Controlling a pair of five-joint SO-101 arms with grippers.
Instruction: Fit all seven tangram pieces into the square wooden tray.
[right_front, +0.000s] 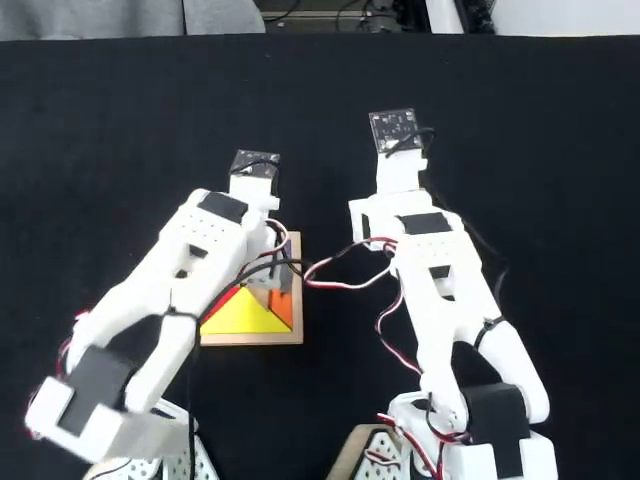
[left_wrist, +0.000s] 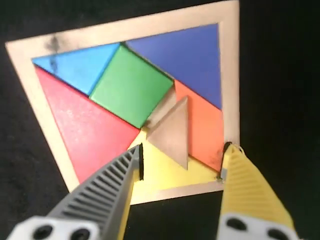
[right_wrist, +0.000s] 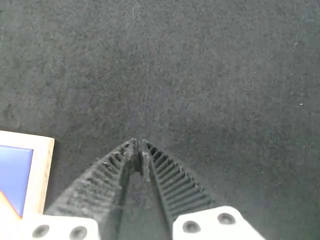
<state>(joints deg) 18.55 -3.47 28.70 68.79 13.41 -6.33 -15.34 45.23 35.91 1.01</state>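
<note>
The square wooden tray (left_wrist: 228, 65) holds a red triangle (left_wrist: 85, 130), a light blue triangle (left_wrist: 75, 65), a green square (left_wrist: 131, 86), a dark blue triangle (left_wrist: 192, 55), an orange piece (left_wrist: 205, 127) and a yellow triangle (left_wrist: 165, 172). A pale tan triangle (left_wrist: 172, 132) lies between green, orange and yellow, slightly askew, with a sliver of bare floor beside it. My left gripper (left_wrist: 183, 150) hangs open just above that tan triangle, with nothing held. My right gripper (right_wrist: 138, 146) is shut and empty over the black cloth, beside the tray's corner (right_wrist: 42, 150).
In the high view the left arm (right_front: 200, 260) covers most of the tray (right_front: 296, 335), and the right arm (right_front: 430, 260) stands just to its right. Black cloth (right_front: 520, 150) surrounds the tray on all sides.
</note>
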